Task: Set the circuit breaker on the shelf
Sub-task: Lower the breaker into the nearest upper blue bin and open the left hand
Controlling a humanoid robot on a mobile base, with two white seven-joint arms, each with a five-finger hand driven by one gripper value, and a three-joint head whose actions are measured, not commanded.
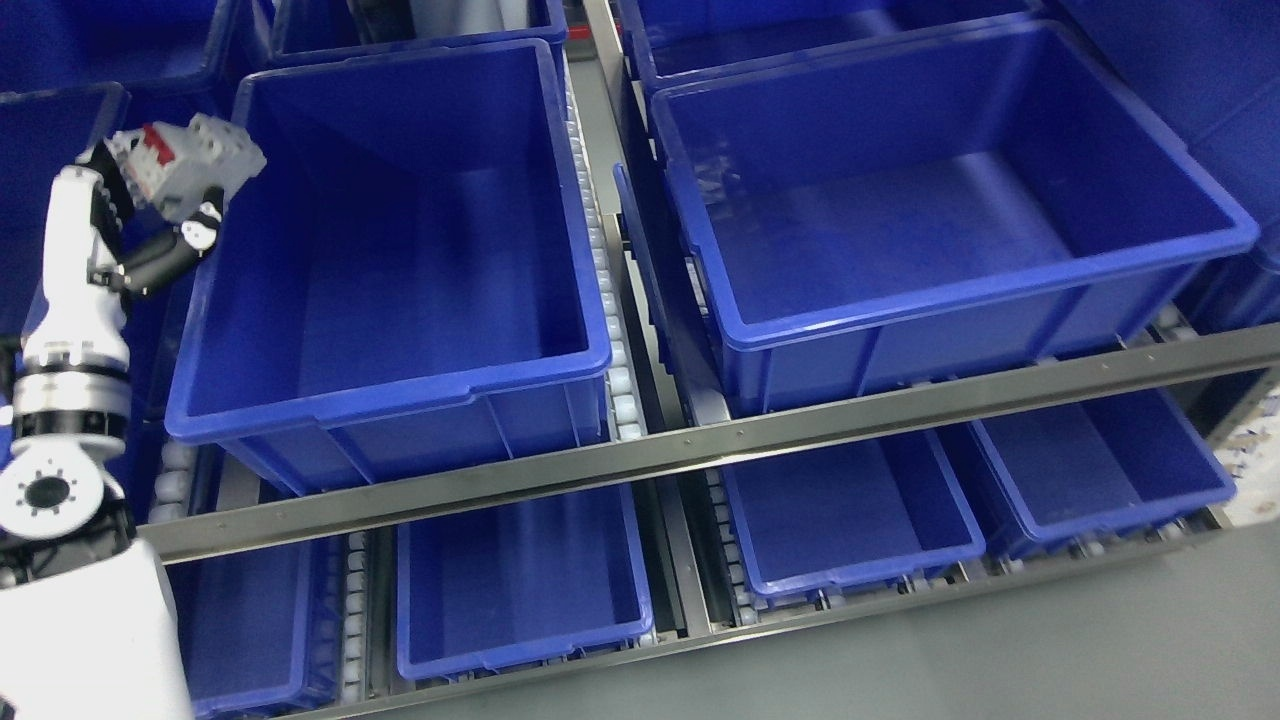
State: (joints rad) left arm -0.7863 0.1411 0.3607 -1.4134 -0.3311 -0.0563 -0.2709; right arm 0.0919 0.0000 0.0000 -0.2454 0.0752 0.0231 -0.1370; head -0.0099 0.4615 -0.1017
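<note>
My left hand (150, 215) is up at the far left of the shelf (640, 450), fingers (175, 250) curled tight around the circuit breaker (185, 165), a grey block with a red patch on it. I've got it held in the air right at the top left corner of the big blue bin (400, 390), its tip just over the rim. That bin sits on the upper rack, with a second blue bin (940, 290) alongside to the right, and smaller blue trays (520, 650) line the level underneath.
</note>
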